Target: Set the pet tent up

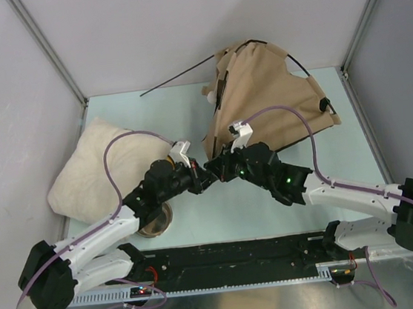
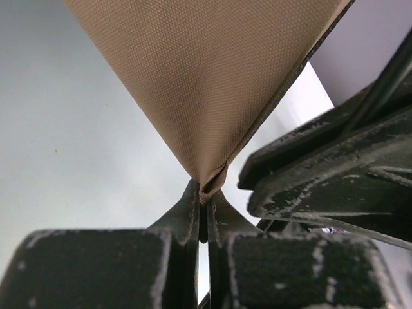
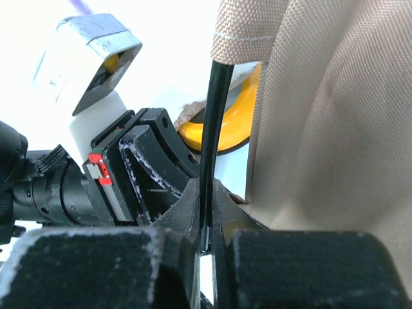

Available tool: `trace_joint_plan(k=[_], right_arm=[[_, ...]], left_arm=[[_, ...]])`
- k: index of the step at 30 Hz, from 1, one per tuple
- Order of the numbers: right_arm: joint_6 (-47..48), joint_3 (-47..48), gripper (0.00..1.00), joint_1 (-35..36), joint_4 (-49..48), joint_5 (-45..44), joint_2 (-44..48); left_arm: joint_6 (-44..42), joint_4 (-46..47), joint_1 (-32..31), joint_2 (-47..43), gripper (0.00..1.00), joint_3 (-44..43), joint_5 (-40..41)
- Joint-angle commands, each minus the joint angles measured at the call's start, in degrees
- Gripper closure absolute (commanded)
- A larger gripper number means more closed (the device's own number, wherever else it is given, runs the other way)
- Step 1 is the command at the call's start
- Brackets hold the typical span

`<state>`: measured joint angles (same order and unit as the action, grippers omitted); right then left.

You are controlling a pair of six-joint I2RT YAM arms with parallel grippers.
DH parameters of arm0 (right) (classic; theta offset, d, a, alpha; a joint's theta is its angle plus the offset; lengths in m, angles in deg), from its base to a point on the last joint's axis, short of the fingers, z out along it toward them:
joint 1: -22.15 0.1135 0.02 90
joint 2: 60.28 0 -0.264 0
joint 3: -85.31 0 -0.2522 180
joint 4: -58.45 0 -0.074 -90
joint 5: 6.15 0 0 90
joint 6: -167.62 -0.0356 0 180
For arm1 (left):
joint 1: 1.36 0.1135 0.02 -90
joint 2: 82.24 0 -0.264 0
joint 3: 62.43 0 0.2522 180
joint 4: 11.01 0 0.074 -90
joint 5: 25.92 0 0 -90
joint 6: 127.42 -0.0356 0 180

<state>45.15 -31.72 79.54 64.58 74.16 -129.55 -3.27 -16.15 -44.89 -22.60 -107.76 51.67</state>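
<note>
Tan beige fabric pet tent [image 1: 274, 94] slumped at far right of pale table [image 1: 236, 214]; cream fluffy pillow [image 1: 104, 170] at left. Left gripper [image 2: 205, 193] pinched tight on tent's near fabric corner. Right gripper [image 3: 205, 196], just beside it, clamped on thin black pole [image 3: 215, 109].

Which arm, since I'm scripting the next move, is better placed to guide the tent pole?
Right, probably: right pincer is shut on the black pole; left pincer pinches the tent corner.

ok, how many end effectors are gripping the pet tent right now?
2. The left end effector pinches the pet tent at its fabric corner; the right end effector clamps its black pole, right beside the left. Neither is hidden.
</note>
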Motion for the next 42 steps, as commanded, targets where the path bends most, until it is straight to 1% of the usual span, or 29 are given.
trace_joint_plan(k=[1,13,21,29,34,42], right_arm=[[4.8,6.4,1.0,-3.9,-18.9,-13.8,0.6],[6.8,7.0,1.0,-6.8,-23.0,-17.2,0.6],[9.2,7.4,1.0,-6.8,-29.9,-19.9,-1.5],[11.1,8.4,1.0,-6.9,-34.4,-21.7,-4.0],[11.9,9.7,1.0,-7.4,-35.2,-23.1,-4.3],[10.5,10.8,1.0,-8.3,-34.7,-22.5,-4.3]], left_arm=[[-2.9,-13.7,-2.2,0.6,1.0,4.5,-3.4],[-2.2,-13.4,-2.4,0.0,1.0,7.0,-2.6],[-2.1,-13.3,-2.4,1.5,1.0,7.0,-2.8],[-1.9,-13.2,-2.4,2.4,1.0,6.9,-2.7],[-1.7,-13.1,-2.4,2.8,1.0,7.2,-2.6],[-1.8,-12.9,-2.4,3.9,1.0,7.0,-2.3]])
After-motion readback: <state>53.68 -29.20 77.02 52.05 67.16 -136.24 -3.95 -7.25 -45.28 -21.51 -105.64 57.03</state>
